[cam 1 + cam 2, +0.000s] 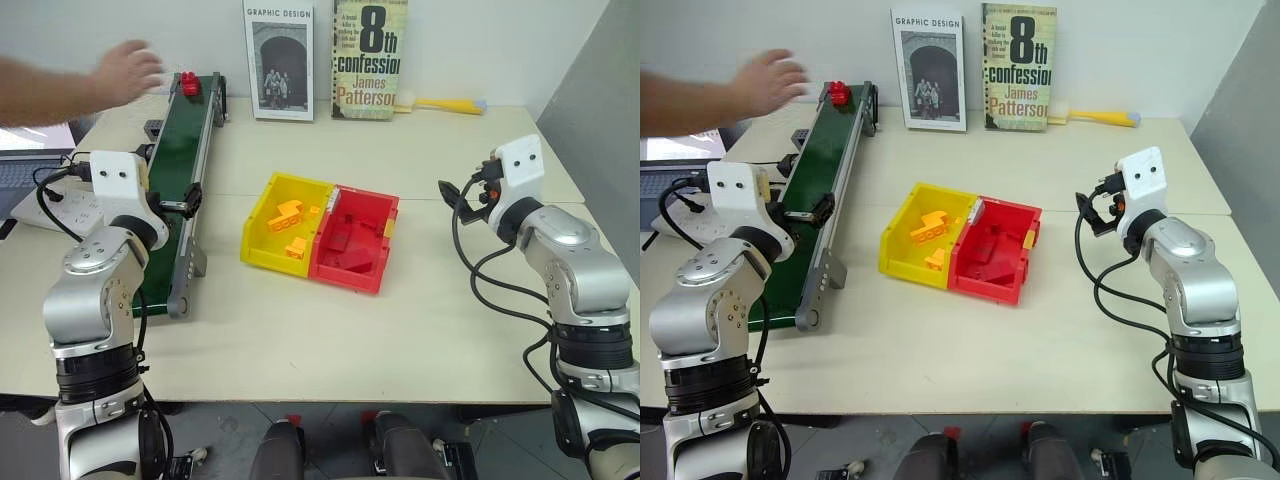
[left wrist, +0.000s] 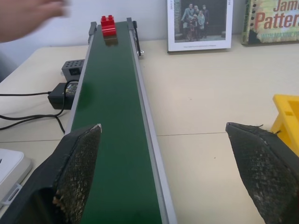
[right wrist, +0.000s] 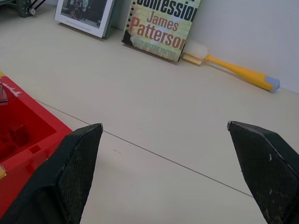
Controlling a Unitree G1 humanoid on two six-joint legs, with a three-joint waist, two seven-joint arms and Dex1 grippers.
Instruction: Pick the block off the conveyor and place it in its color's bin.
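So nothing is picked yet: the block (image 1: 188, 82) sits at the conveyor's (image 1: 180, 160) far end, both my left end effector (image 2: 163, 177) and right end effector (image 3: 173, 172) released, red bin (image 1: 360, 270) waiting.

You see silver, segmented arms with black joint rings, white wrist housings, looped black cables and textured black end effector fingers (image 2: 77, 168).

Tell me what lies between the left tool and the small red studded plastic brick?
Only bare dark green conveyor belt, seen in the left wrist view, from left tool to brick.
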